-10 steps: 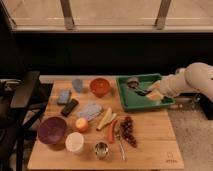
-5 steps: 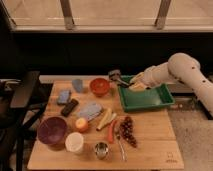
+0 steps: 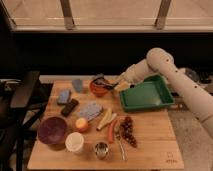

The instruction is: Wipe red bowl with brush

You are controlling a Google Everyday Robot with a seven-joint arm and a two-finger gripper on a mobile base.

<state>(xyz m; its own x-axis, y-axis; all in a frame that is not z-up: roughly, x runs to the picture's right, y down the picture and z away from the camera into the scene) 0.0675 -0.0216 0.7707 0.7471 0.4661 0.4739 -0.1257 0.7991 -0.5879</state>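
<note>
Now that the arm has swung left off the tray [image 3: 146, 96], the gripper [image 3: 121, 84] hangs just right of the red bowl [image 3: 98, 90], fingers closed on the brush [image 3: 105, 81], whose head reaches over the bowl; wiping looks ready to begin.

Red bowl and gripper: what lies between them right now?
Only the brush: its dark handle runs from the gripper holding it, by the upper left corner of the green tray, to the red bowl. The camera view shows it.

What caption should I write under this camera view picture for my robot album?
Robot's pincer holds the brush at the red bowl on the wooden table.
</note>
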